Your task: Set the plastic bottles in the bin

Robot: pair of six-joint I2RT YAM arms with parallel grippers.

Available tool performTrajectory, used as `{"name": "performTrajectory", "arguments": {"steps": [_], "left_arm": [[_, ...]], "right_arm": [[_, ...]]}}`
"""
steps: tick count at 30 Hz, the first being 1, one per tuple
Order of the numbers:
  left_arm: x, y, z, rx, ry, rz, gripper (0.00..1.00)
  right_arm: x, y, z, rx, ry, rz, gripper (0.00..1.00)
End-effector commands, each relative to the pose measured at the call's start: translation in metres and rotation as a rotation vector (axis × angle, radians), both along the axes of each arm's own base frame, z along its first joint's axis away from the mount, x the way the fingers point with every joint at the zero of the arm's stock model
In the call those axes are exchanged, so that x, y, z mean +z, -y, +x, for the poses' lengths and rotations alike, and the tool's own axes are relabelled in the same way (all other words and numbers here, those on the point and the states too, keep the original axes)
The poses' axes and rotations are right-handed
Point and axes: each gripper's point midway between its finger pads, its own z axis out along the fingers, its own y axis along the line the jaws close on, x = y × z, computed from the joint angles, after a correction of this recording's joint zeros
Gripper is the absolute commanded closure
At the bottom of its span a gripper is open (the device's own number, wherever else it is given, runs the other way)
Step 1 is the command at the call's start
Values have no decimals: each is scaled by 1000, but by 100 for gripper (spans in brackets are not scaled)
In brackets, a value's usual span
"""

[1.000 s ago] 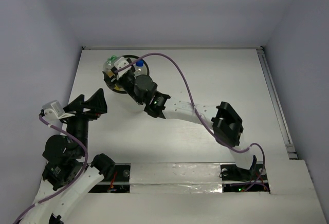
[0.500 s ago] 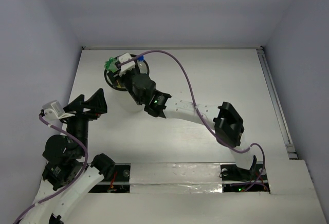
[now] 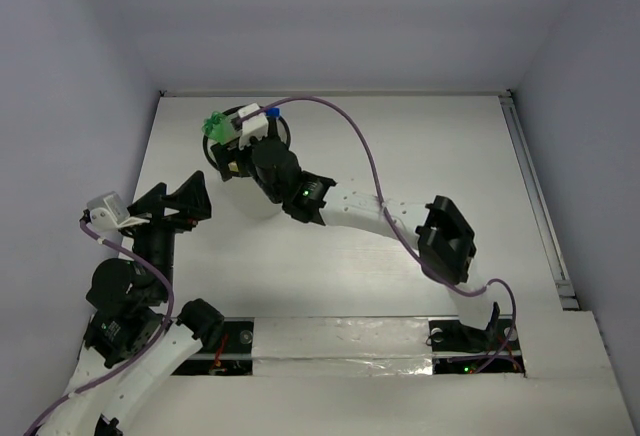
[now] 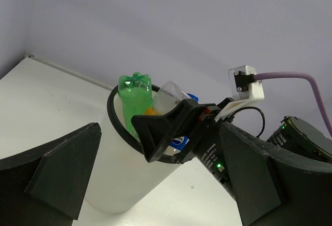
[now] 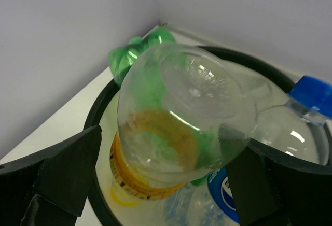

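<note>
We see the bin [image 4: 116, 179], a round bucket of milky translucent plastic with a thin black rim, standing on the matte white counter [image 3: 420, 146] toward its far left corner. Bottles are crowded inside it. The green bottle [image 5: 139, 55] is tinted all through, and its lobed base pokes above the rim on the wall side. Just beside it, the clear bottle [image 5: 181, 107] turns its glossy, domed base up at us, with an orange band lower on its body. Another bottle [image 5: 282, 127], clear with a blue cap [image 5: 314, 94], leans at the rim cap-up, and a blue label shows beneath.

The right fingers [image 5: 57, 174], blocky matte black wedges, are spread wide over the bin on either side of the clear bottle. A gap shows on one side, so they are not clamping it. The left fingers [image 4: 62, 169], the same black wedges, are parted wide with nothing between them, over the counter near the bin.
</note>
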Motion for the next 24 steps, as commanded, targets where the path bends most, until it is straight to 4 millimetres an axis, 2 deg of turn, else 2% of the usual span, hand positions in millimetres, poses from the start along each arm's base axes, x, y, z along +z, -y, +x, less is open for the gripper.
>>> {"name": "performTrajectory", "arguments": {"steps": [1,3,4,7,8,10,11,12,13,14,15,16,17,18,19,20,21,22,23,24], "left_arm": [[8,-1,1,12,24,-7,1],[8,-1,2,12,21,-5,1],[7,-1,2,13,20,-4,1],[6,1,4,12,11,2,1],[6,1,4,12,10,3,1],[6,1,5,12,5,5,1],[5,2,6,12,1,8,1],[4,3,7,11,-3,12,1],[3,3,7,9,-5,14,1],[3,4,7,6,-7,17,1],[3,5,9,4,-12,21,1],[2,7,9,-1,-16,24,1],[2,7,9,-2,-20,25,1],[4,8,10,-6,-20,24,1],[4,8,9,-8,-25,25,1],[4,8,9,-9,-26,18,1],[7,7,7,-11,-22,11,1],[7,8,6,-18,-21,8,1],[9,8,5,-26,-17,5,1],[9,8,3,-33,-12,-1,1]], "right_arm": [[73,18,-15,41,-17,161,0],[87,28,-15,35,-13,186,0],[104,35,-19,38,3,214,0],[127,50,-24,24,20,247,0],[142,61,-28,15,32,271,0],[147,71,-30,-4,34,273,0],[159,85,-29,-18,45,292,0],[161,90,-31,-22,46,295,0],[152,93,-32,-31,39,280,0],[152,99,-34,-34,38,285,0],[165,113,-41,-39,48,319,0],[170,121,-45,-41,52,349,1],[151,127,-48,-45,30,327,3],[171,149,-60,-41,40,392,12],[176,163,-66,-48,46,430,20],[149,171,-70,-53,20,402,33],[149,184,-77,-56,13,435,71],[173,218,-94,-60,44,522,85],[169,233,-100,-67,43,540,92],[138,243,-104,-84,12,513,96]]}}
